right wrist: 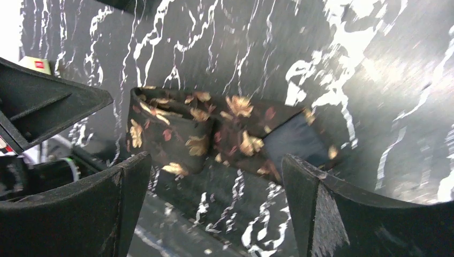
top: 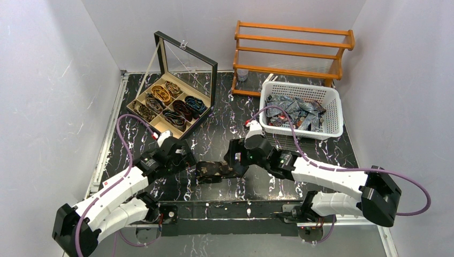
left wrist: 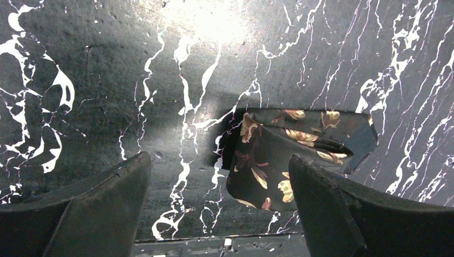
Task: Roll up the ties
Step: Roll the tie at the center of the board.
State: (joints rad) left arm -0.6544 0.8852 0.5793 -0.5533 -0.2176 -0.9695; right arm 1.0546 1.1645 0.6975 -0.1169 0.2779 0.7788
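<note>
A dark tie with gold floral spots (top: 216, 171) lies folded into a short loose bundle on the black marble table, between my two grippers. My left gripper (top: 190, 160) sits just left of it and is open. In the left wrist view the tie (left wrist: 289, 155) lies just beyond the tips, close to the right finger (left wrist: 364, 214), and nothing is pinched in the gripper (left wrist: 219, 179). My right gripper (top: 236, 162) stands at the tie's right end, open. In the right wrist view the tie (right wrist: 209, 134) lies past the open gripper (right wrist: 214, 179), not held.
An open compartment box (top: 159, 126) at the back left holds several rolled ties (top: 170, 104). A white basket (top: 326, 96) at the back right holds a heap of loose ties (top: 294, 111). A wooden rack (top: 292, 48) stands behind it. Purple cables run along both arms.
</note>
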